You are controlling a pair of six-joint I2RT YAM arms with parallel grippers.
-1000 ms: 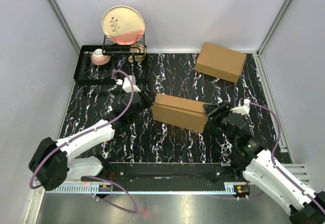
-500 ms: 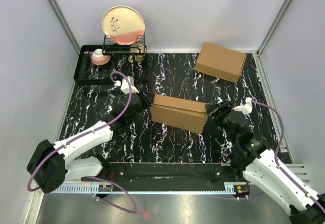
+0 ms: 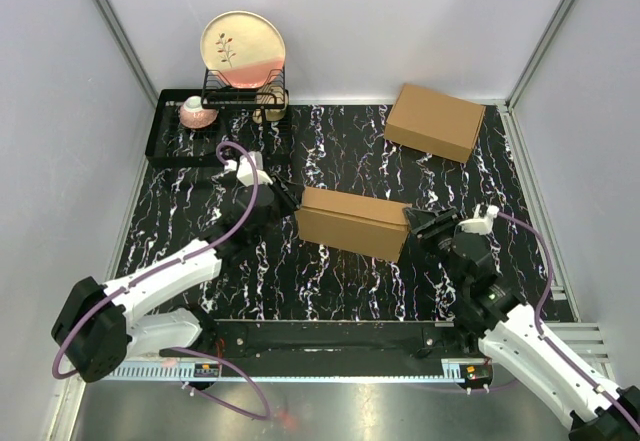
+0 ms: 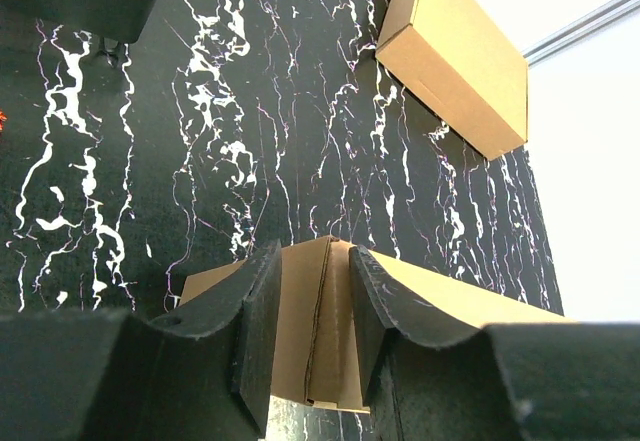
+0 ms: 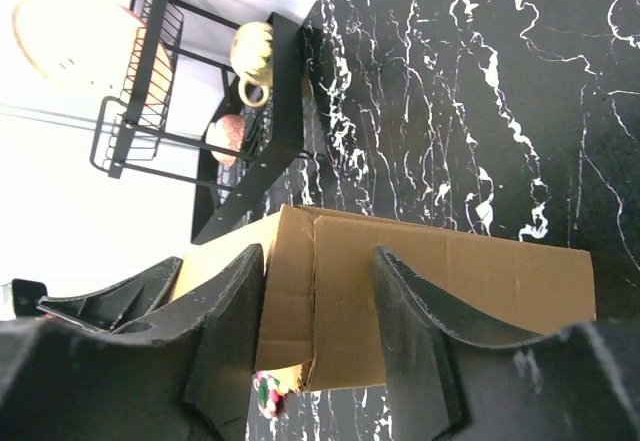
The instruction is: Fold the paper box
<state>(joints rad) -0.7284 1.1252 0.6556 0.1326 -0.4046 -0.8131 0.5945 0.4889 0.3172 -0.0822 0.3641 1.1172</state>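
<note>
The paper box (image 3: 352, 223) sits closed up into a shallow carton in the middle of the worktop (image 3: 190, 231), lying slightly askew. My left end effector (image 4: 313, 251) is at its left end, fingers apart, with a corner seam of the cardboard showing in the gap. I cannot tell whether the pads touch it. My right end effector (image 5: 320, 251) is close by the box's right end, fingers also apart and holding nothing. A second cardboard box (image 3: 435, 121) lies well apart at the far right.
</note>
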